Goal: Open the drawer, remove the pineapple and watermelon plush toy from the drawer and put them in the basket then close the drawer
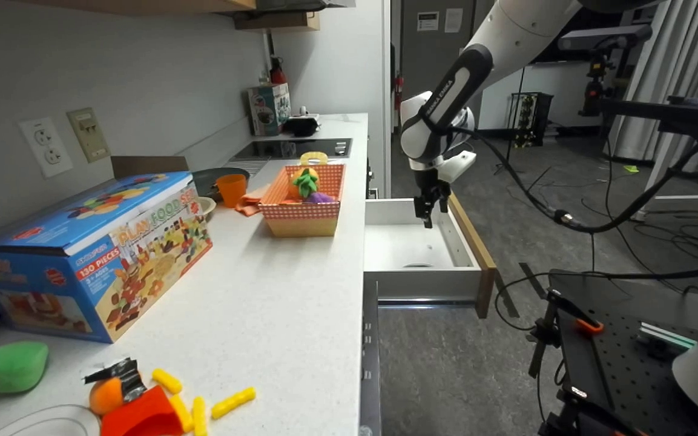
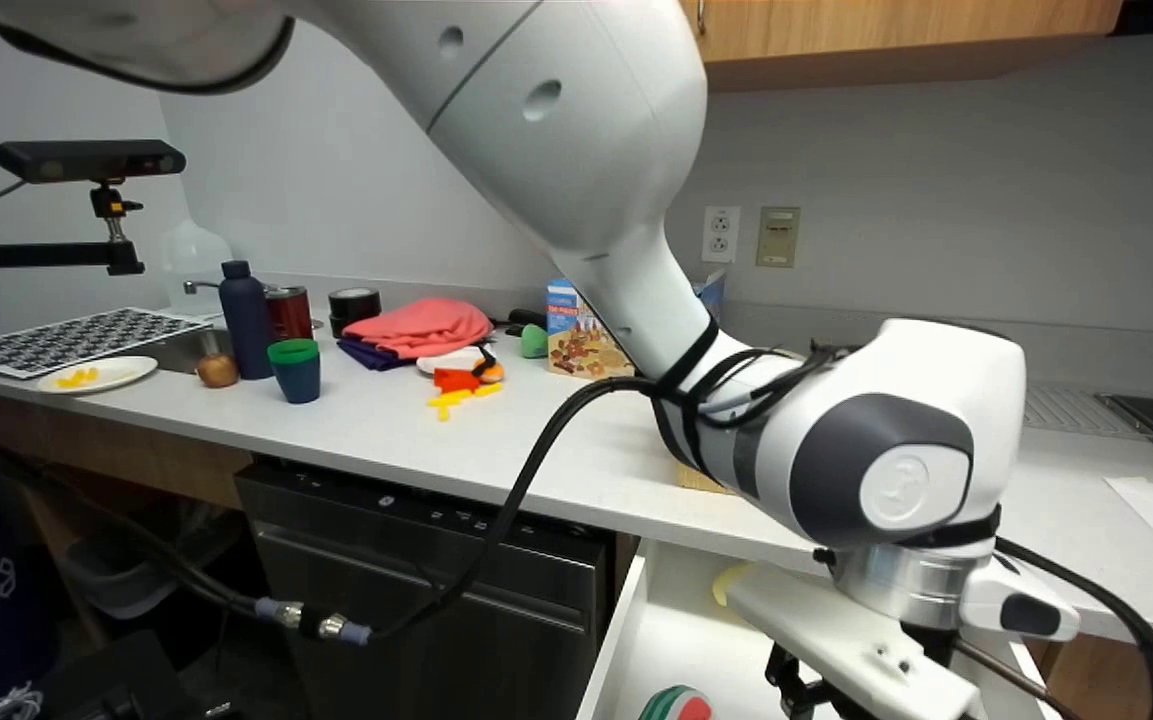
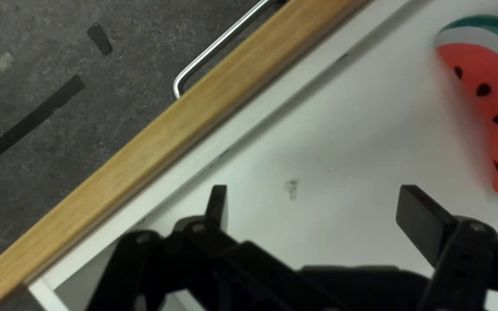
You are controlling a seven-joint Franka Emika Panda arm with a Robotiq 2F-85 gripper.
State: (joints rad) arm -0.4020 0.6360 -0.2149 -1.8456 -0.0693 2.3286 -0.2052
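Plainly, can see the red half-round watermelon plush toy [image 3: 486,99] with black seeds and green rind inside the pulled-out, wood-fronted, white-walled drawer [image 1: 430,284], up and to the right of the black two-jawed pincer [image 3: 313,201] in the wrist view, apart from it and outside the gap. Can see both jaws spread wide, with bare drawer floor between. Well apart from the pincer, can find the orange-yellow pineapple plush toy [image 1: 306,181] with green leaves inside the small rectangular orange-checked basket [image 1: 301,228] on the white surface [image 1: 264,303].

In an exterior view, can follow the white arm [image 1: 454,91] with dark grey bands slanting down from the upper right, bent near the wrist, pointing the pincer downward over the drawer; cannot tell how near to its floor.

Can get only part of the watermelon plush toy [image 2: 678,704], cut off by the bottom edge in an exterior view and by the right edge in the wrist view. Can make out just a corner of the basket [image 2: 702,481] past the arm, and little of the pincer behind a long white housing [image 2: 846,635].
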